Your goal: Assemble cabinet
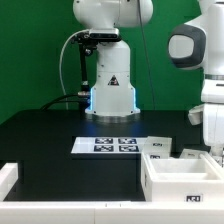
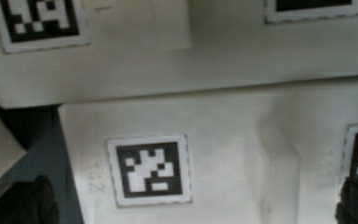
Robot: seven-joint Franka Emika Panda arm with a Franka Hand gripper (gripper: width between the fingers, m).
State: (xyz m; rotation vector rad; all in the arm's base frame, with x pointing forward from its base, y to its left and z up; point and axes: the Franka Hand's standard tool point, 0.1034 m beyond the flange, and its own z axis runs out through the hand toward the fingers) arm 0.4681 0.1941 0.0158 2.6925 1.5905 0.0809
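Cabinet (image 1: 170,186): boxy white plastic body, open top, sits on your matte black counter (image 1: 40,140), exterior view's lower right | tool (image 1: 214,150): jaws spread wide, gripping nothing, over flat white square-tagged panels (image 2: 247,130)

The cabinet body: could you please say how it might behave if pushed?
The cabinet looks stiff, given its thick walls; as an open hollow box, probably light; low and wide, it should slide rather than tip.
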